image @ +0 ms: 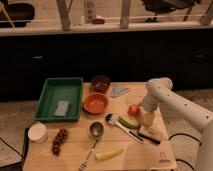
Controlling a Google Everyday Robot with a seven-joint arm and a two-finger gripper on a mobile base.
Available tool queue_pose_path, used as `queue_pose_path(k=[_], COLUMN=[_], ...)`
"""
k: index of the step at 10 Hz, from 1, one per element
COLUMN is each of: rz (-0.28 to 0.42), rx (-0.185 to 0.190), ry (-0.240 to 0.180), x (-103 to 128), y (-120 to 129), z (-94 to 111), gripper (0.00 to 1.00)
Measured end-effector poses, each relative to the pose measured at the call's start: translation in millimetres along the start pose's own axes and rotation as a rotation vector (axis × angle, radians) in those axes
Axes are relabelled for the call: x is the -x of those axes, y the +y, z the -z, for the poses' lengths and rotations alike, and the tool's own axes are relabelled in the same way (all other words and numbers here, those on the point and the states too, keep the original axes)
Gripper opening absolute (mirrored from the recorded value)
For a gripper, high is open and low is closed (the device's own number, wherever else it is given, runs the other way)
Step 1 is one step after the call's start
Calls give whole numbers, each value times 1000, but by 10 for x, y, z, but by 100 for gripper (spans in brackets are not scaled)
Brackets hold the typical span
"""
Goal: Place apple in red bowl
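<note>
The apple (133, 110) is a small round red-orange fruit lying on the wooden table (75, 159), right of centre. My gripper (142, 118) hangs from the white arm (159, 92) and sits low over the table, right beside the apple on its right side. A red-orange bowl (95, 103) stands left of the apple, near the table's middle. A darker red bowl (100, 82) stands behind it at the back edge. Both bowls look empty.
A green tray (48, 102) holding a grey item lies at the left. A dark grape bunch (59, 141), a white cup (37, 132), a metal cup (96, 130), a yellow item (108, 154), a spatula (124, 127) and a blue cloth (119, 91) lie around.
</note>
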Motion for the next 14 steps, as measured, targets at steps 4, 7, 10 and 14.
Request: queue_pose_path(k=[4, 7, 10, 14], rz=[15, 27, 25, 35], rx=[3, 6, -18, -72], ry=[3, 5, 4, -7], x=[-1, -1, -8, 39], y=[-13, -22, -27, -103], z=[7, 12, 41, 104], gripper=[80, 80, 80, 80])
